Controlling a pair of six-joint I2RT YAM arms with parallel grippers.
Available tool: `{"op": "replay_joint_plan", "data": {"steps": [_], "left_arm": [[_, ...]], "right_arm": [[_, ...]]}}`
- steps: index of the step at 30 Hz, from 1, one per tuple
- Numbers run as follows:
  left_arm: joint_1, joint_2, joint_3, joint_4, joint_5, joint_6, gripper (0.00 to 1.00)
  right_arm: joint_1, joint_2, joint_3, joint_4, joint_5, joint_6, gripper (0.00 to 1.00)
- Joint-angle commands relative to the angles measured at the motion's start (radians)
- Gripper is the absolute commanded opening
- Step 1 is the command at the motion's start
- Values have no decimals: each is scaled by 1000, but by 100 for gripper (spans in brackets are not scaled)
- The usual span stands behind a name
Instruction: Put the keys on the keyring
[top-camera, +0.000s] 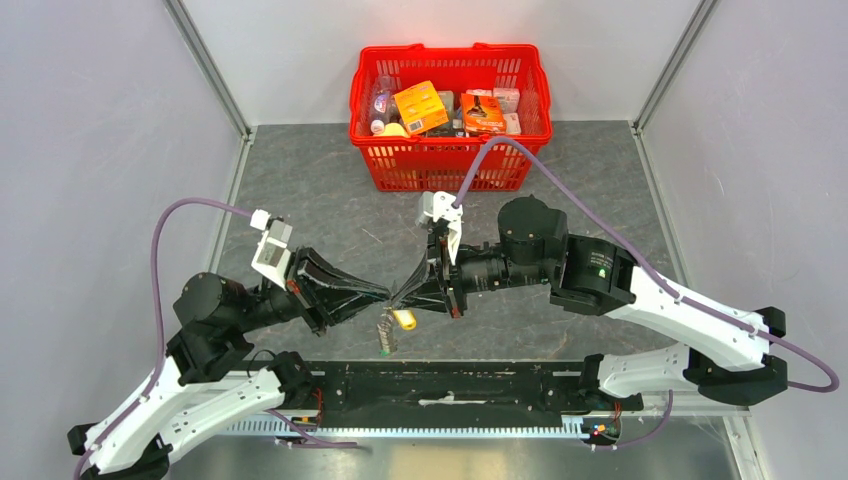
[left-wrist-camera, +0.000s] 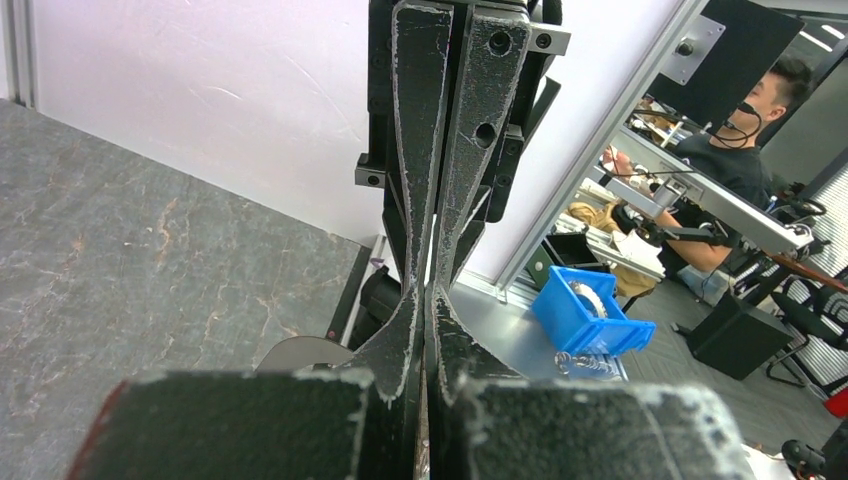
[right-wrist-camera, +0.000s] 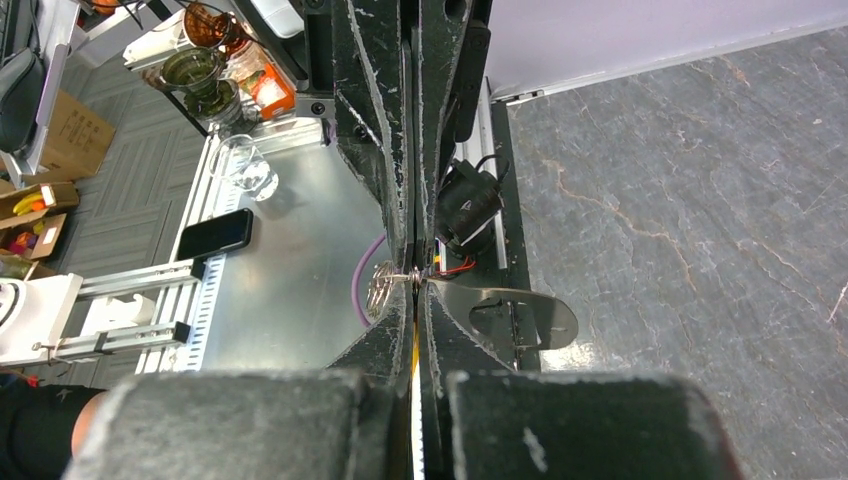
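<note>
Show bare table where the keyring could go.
Bare table between the red basket and left rail; also right of the basket. Crowded at centre, where left gripper and right gripper meet at the yellow key and keyring.

**benchlurker:** So what else is around? I see a red plastic mesh basket (top-camera: 450, 168) at the far edge of the grey marble-look tabletop (top-camera: 320, 195). It's stuffed with packets, with an orange cardboard box (top-camera: 420, 107) on top.

**tinkr_42:** Yep. Off the table there's a blue plastic bin (left-wrist-camera: 572, 322), a black phone (right-wrist-camera: 213, 235) lying flat on silvery metal, clear glass jars (right-wrist-camera: 243, 162) near it, and a guy in a black shirt (left-wrist-camera: 735, 165) at the back.
</note>
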Motion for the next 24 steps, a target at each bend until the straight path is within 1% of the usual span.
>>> {"op": "replay_joint_plan", "data": {"steps": [1,4,6,8,11,14,18,24], "left_arm": [[2,-4,9,28,34,-30,6],[1,15,34,-9,97,-24,20],[1,29,60,-66,147,-1,27],[1,28,92,-143,164,32,31],[1,28,142,-249,169,69,34],[2,40,179,-305,176,79,35],[1,71,194,-312,205,70,36],[1,146,197,-299,275,40,36]], "right_arm": [[2,-14,45,-15,-29,-25,0],[3,-5,86,-74,-48,-40,0],[2,-1,116,-135,-57,-51,0],[3,6,145,-198,-68,-67,0],[3,13,181,-285,-103,-97,0],[3,28,212,-366,-162,-131,0],[3,68,270,-481,-225,-184,0],[2,146,341,-587,-303,-253,0]]}}
